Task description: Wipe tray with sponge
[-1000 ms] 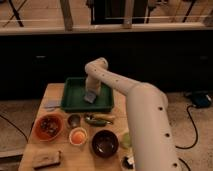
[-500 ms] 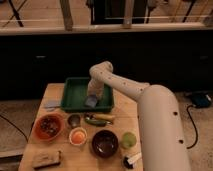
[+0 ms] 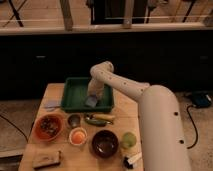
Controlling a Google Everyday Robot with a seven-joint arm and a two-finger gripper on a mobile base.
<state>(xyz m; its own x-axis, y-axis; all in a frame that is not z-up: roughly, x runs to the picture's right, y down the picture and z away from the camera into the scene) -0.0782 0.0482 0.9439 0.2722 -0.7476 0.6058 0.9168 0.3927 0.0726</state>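
The dark-green tray lies at the back of the wooden table. The small grey-blue sponge rests on the tray's floor near the middle of its front side. My white arm reaches from the right over the tray, and my gripper points down right over the sponge, pressing on it. The gripper's end is hidden behind the arm and sponge.
A flat bluish cloth patch lies left of the tray. In front stand an orange bowl, a small metal cup, a green-yellow item, a cup with orange, a dark bowl, a green cup and a brown block.
The arm has swung slightly; the gripper and sponge have shifted a little toward the tray's right front corner.
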